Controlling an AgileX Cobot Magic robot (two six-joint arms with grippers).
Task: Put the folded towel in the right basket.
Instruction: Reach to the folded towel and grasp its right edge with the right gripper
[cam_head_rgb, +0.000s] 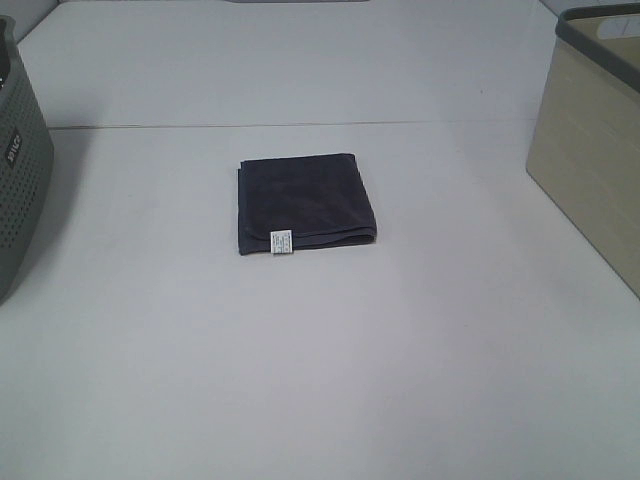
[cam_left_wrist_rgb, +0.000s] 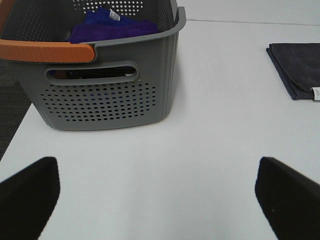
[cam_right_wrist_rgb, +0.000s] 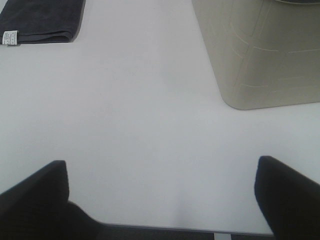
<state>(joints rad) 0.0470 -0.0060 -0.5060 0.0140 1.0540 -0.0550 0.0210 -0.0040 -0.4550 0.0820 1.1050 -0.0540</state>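
Note:
A dark grey folded towel (cam_head_rgb: 304, 203) with a small white tag lies flat in the middle of the white table (cam_head_rgb: 320, 360). It shows too in the left wrist view (cam_left_wrist_rgb: 298, 69) and in the right wrist view (cam_right_wrist_rgb: 42, 20). The beige right basket (cam_head_rgb: 592, 170) stands at the table's right edge and shows in the right wrist view (cam_right_wrist_rgb: 260, 55). Neither arm shows in the exterior high view. My left gripper (cam_left_wrist_rgb: 160, 197) is open and empty, well short of the towel. My right gripper (cam_right_wrist_rgb: 162, 195) is open and empty over the table's near edge.
A grey perforated basket (cam_head_rgb: 18, 165) stands at the left edge; in the left wrist view it (cam_left_wrist_rgb: 100, 80) has an orange handle (cam_left_wrist_rgb: 47, 51) and holds blue-purple cloth (cam_left_wrist_rgb: 112, 26). A seam (cam_head_rgb: 300, 126) crosses the table behind the towel.

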